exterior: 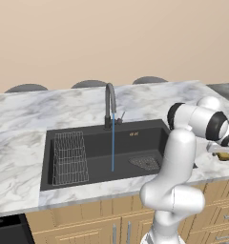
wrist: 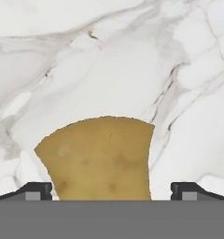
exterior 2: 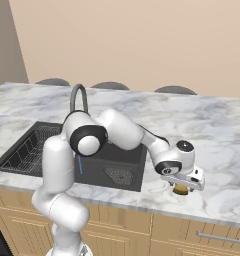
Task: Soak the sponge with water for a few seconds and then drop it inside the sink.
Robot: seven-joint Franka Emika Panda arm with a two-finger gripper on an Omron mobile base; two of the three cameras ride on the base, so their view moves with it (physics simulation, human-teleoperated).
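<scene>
The mustard-yellow sponge (wrist: pixel 102 158) lies on the marble countertop (wrist: pixel 114 70), to the right of the black sink (exterior: pixel 135 138). My gripper (wrist: pixel 111 191) is lowered over it and open, one fingertip on either side of the block. The left fingertip (wrist: pixel 39 190) is at the sponge's edge, while the right one stands a little apart. From the base views the sponge (exterior 2: pixel 180 189) peeks out under the hand (exterior 2: pixel 184 175), near the counter's front edge. A thin blue stream of water (exterior: pixel 112 143) runs from the faucet (exterior: pixel 109 102) into the basin.
A wire rack (exterior: pixel 68 157) fills the sink's left part and a grey mesh drain (exterior: pixel 146 163) lies at its right. My arm's elbow (exterior 2: pixel 87 137) hangs over the basin. Three dark stool tops (exterior: pixel 90 84) line the counter's far edge.
</scene>
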